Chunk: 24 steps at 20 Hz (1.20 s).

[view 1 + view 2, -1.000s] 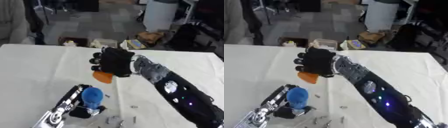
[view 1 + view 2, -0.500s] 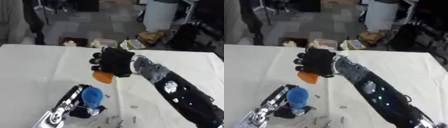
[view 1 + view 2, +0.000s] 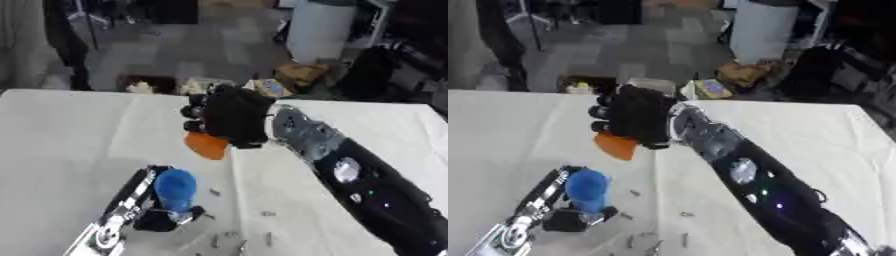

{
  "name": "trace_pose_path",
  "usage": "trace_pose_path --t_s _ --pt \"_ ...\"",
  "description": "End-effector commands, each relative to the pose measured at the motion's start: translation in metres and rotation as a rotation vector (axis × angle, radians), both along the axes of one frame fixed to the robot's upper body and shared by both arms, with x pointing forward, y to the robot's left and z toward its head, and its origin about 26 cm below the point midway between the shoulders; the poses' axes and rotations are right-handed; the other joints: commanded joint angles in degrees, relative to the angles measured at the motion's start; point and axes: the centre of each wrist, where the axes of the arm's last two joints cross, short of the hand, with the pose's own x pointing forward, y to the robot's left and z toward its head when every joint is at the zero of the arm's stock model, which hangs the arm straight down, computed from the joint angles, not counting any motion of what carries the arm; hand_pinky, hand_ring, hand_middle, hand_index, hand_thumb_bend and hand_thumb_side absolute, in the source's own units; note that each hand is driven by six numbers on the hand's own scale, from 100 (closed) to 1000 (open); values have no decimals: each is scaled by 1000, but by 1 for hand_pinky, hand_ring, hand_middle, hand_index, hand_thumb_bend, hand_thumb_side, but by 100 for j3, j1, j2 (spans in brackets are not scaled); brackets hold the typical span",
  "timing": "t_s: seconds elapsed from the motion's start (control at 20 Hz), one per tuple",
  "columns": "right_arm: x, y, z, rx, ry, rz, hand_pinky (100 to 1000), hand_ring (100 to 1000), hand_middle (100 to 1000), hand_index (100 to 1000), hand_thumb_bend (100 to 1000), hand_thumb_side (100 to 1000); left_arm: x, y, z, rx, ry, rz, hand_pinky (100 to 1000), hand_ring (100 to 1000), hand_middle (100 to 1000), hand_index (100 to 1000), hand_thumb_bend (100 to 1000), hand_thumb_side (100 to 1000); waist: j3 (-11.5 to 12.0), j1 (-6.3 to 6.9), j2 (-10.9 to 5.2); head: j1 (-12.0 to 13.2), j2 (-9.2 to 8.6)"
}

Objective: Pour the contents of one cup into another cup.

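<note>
Item, frame centre: my right hand [image 3: 229, 119], black, fingers curled round a small orange cup [image 3: 206, 145] that hangs tilted beneath the palm, mouth slanting down and toward the lower left. Item, lower left: my left hand [image 3: 166, 217], curled round the base of an upright blue cup [image 3: 175, 185], its open mouth below and slightly left of the orange one, apart from it. Small dark bits [image 3: 226, 239] lie scattered on the white table [image 3: 61, 140]; I judge the pour is over, with the orange cup being drawn away from the blue one.
</note>
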Motion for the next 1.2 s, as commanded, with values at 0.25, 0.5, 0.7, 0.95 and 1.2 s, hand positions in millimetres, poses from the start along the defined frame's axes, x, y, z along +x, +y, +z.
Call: trace_pose_path --t_s 0.25,0.5,0.7,0.95,1.2 --pt "-14 -43 30 314 25 -53 377 437 439 650 100 100 8 42 -9 -20 -142 315 360 436 401 644 943 373 -59 37 -66 97 -93" --pt "-10 -94 12 748 291 -175 213 294 302 634 100 100 7 63 -15 32 -195 443 555 674 653 817 1000 712 -97 59 -47 148 -125" --pt "-2 -133 -22 1089 515 -315 179 262 274 631 100 100 3 72 -13 18 -219 485 541 669 666 816 1000 761 -120 80 -27 170 -151" --pt "11 -160 -85 1302 794 -496 175 255 266 632 227 100 -6 75 2 -131 -246 520 521 655 661 812 1000 853 -113 143 -11 131 -151" --pt "16 -162 -130 1318 952 -579 205 279 294 651 278 100 -13 73 26 -303 -252 520 517 654 662 814 1000 905 -88 216 -20 79 -144"
